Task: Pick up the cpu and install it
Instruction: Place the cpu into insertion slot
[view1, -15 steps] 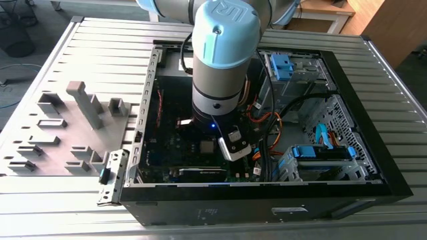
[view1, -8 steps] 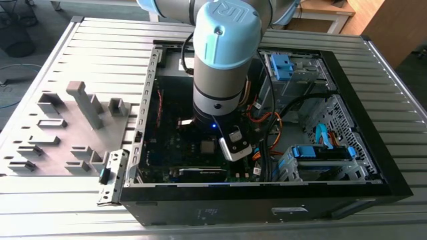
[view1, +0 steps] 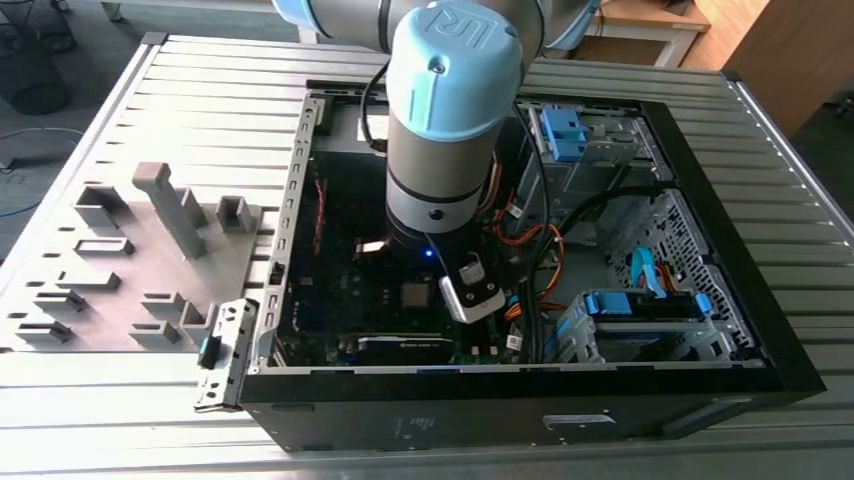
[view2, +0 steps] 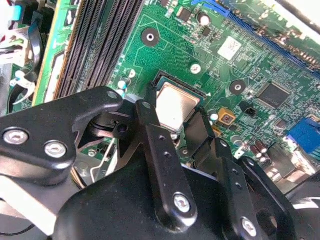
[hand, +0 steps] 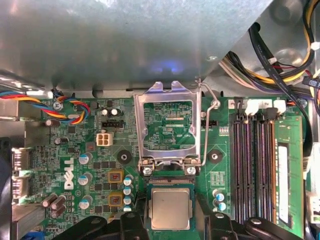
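The cpu (view2: 175, 104), a small square chip with a silvery top, lies level within the dark rim of the socket (view2: 167, 76) on the green motherboard (view2: 165, 45). In the first wrist view the cpu (hand: 170, 207) sits just below the raised metal load plate (hand: 167, 92). My gripper (view2: 172, 116) is shut on the cpu, one black finger (view2: 146, 117) against one edge and the other finger (view2: 199, 131) against the opposite edge. In the first wrist view the gripper (hand: 172, 214) straddles the chip the same way. My arm (view1: 447, 150) reaches down into the open computer case (view1: 747, 370).
The socket's wire lever (hand: 211, 107) stands swung up beside the load plate. Memory slots (hand: 252, 165) run close alongside the socket. Bundled cables (view1: 534, 250) and blue drive bays (view1: 641, 310) fill the case on the exterior view's right. A grey tray (view1: 54, 240) with plastic blocks lies at the exterior view's left.
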